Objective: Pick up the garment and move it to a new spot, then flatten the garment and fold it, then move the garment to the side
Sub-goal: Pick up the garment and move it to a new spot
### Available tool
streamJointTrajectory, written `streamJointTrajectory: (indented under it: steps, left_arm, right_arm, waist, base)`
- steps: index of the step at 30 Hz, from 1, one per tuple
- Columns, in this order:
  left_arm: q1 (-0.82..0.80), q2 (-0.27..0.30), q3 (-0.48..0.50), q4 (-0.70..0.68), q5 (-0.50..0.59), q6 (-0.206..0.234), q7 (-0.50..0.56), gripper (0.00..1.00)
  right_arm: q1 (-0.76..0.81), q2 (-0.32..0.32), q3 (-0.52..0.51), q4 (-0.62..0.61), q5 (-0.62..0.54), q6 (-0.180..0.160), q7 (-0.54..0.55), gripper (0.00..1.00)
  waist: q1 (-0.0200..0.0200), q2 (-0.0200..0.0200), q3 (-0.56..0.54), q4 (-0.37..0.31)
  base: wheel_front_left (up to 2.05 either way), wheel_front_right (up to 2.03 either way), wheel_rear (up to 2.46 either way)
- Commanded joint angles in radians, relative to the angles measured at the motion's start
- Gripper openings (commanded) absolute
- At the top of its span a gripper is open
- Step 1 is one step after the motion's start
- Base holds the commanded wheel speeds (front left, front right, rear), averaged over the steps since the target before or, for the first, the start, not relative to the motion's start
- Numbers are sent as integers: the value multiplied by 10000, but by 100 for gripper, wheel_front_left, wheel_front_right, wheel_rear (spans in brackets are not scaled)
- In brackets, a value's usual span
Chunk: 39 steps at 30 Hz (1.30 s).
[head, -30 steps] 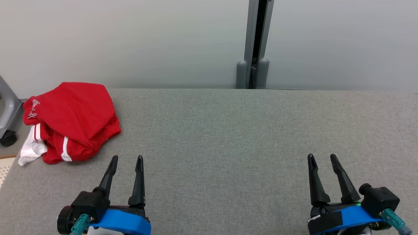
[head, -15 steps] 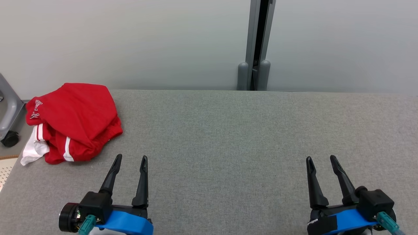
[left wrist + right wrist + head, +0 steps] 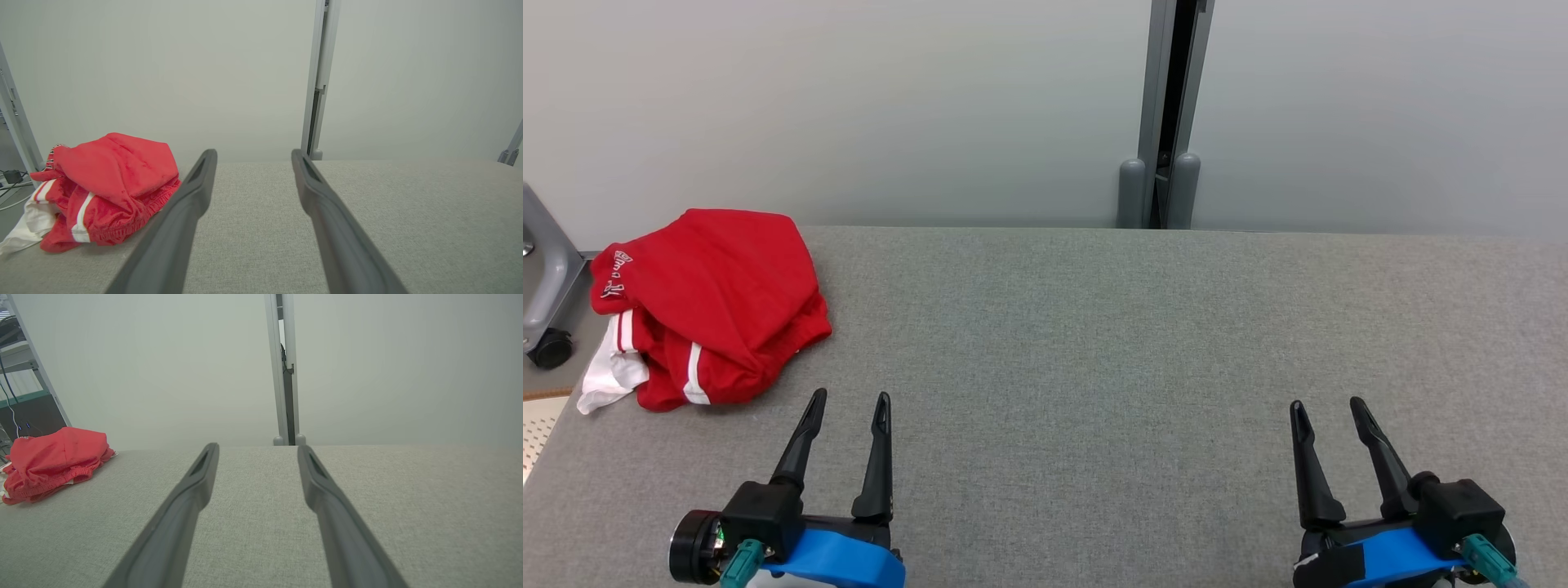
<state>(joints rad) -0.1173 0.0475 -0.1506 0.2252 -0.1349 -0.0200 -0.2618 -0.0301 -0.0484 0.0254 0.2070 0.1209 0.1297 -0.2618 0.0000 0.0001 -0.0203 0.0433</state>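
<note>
The garment [image 3: 707,306] is a crumpled red piece with white stripes and a white lining, heaped at the far left edge of the grey table [image 3: 1094,327]. It also shows as a red heap [image 3: 106,185] left of the fingers in the left wrist view, and far left [image 3: 55,461] in the right wrist view. My left gripper [image 3: 849,398] hovers open near the front of the table, just right of and nearer than the garment, holding nothing. My right gripper [image 3: 1327,404] stands open and empty at the front right, far from the garment.
A pale wall runs behind the table, with a grey upright post [image 3: 1164,114] at its middle. A grey frame with a caster wheel [image 3: 549,347] stands off the table's left edge. The table's cloth top stretches bare between the two grippers.
The whole head view has shifted slightly, so the camera moved. Both grippers sit a little lower in the view and stay open; the garment lies as before.
</note>
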Motion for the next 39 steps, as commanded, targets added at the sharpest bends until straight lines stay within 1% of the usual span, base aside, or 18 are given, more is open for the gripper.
streamJointTrajectory:
  steps: [1,12,18,25,39]
  left_arm:
    - [-27,52,45,15,-35,29,-49,100]
    - [-2,54,68,72,-35,2,-49,100]
    - [-104,60,154,99,50,19,-49,100]
    - [-131,126,377,104,142,12,-47,100]
    - [-119,137,722,76,124,48,-44,100]
  right_arm:
    - [115,-33,0,41,17,18,-49,100]
    - [108,-33,19,94,71,18,-49,100]
    - [110,-32,49,25,75,17,-38,100]
    - [114,-30,56,-20,102,11,-32,100]
    - [-35,-30,-5,-63,16,11,-30,100]
  waist:
    - [0,-1,-8,1]
    - [0,-1,9,35]
    - [0,-1,104,370]
    - [0,-1,243,1103]
    - [0,-1,524,3029]
  base:
    - [0,0,0]
    - [0,0,0]
    - [0,0,0]
    - [0,0,0]
    - [0,0,0]
